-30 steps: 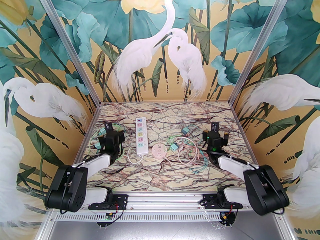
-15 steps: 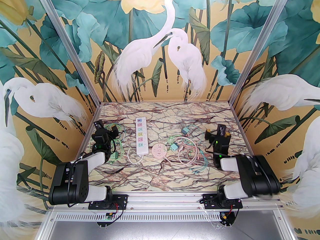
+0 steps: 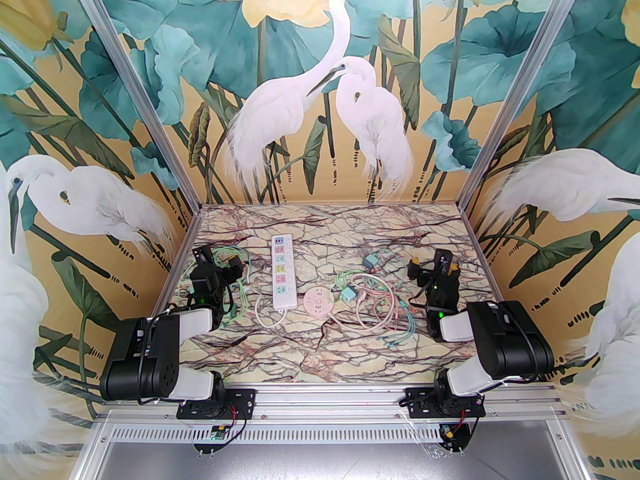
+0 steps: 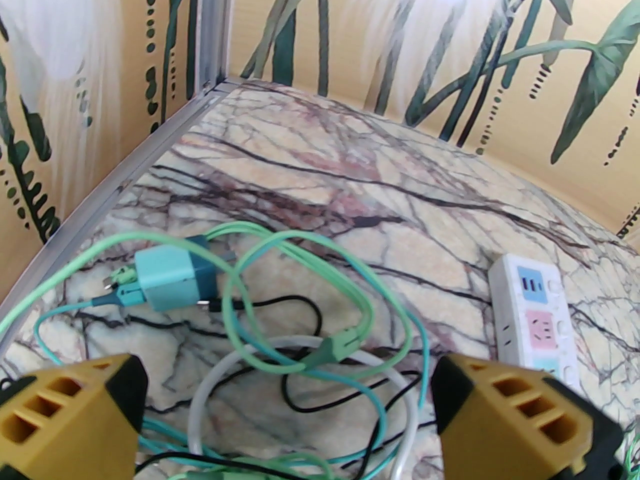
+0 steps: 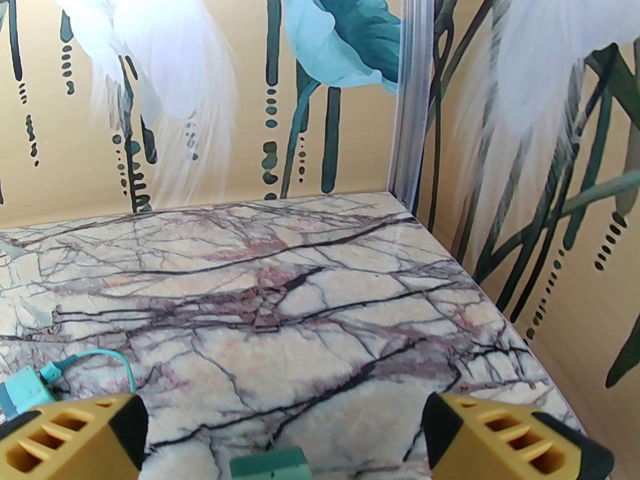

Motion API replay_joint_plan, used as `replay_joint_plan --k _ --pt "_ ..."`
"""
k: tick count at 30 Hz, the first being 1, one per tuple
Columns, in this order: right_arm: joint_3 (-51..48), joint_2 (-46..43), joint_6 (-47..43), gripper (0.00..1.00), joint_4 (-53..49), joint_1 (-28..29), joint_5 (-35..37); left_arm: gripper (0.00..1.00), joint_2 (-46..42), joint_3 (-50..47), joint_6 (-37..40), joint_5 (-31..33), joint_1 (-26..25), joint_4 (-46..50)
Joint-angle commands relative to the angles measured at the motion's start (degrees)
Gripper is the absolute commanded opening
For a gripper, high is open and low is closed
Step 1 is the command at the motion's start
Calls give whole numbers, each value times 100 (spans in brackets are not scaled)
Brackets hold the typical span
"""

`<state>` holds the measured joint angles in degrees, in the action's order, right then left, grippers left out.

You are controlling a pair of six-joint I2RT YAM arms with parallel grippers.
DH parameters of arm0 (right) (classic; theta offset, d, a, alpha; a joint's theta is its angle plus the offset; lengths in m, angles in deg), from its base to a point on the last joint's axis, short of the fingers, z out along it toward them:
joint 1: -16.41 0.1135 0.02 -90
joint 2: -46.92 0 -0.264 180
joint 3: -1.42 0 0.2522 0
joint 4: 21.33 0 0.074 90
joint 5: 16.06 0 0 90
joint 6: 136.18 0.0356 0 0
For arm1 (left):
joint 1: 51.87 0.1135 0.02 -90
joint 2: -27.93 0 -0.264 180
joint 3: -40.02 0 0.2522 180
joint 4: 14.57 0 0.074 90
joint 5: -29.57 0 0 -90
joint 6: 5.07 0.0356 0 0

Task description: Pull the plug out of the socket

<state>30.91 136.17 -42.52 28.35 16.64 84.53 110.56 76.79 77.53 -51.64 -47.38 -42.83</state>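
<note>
Left gripper (image 3: 218,262) and right gripper (image 3: 433,266) both gape empty, the power strip (image 3: 281,273) left of the middle of the table (image 3: 325,363) looks bare, a teal plug (image 4: 165,278) lies loose near the left edge, so lift clear without snagging the cables (image 4: 240,225).

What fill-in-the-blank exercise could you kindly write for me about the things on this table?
1. The long power strip has a ____ body.
2. The round socket, to its right in the top view, is ____ in colour.
3. The left gripper and the right gripper both have their jaws ____.
Missing words: white; pink; open.
</note>
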Motion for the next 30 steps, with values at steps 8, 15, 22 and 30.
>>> replay_joint_plan --k 8,15,22,30 --pt "558 -64 148 99 -1123 -40 -113 100 602 -441 736 -699 -385 -1679" --pt "567 -57 152 99 -1132 -35 -83 100 656 -255 570 -75 -392 -1450" --pt "565 -57 144 99 -1132 -23 -88 100 663 -226 608 -101 -409 -1398" --pt "576 -61 141 99 -1150 -28 -115 100 666 -226 604 -115 -413 -1399"
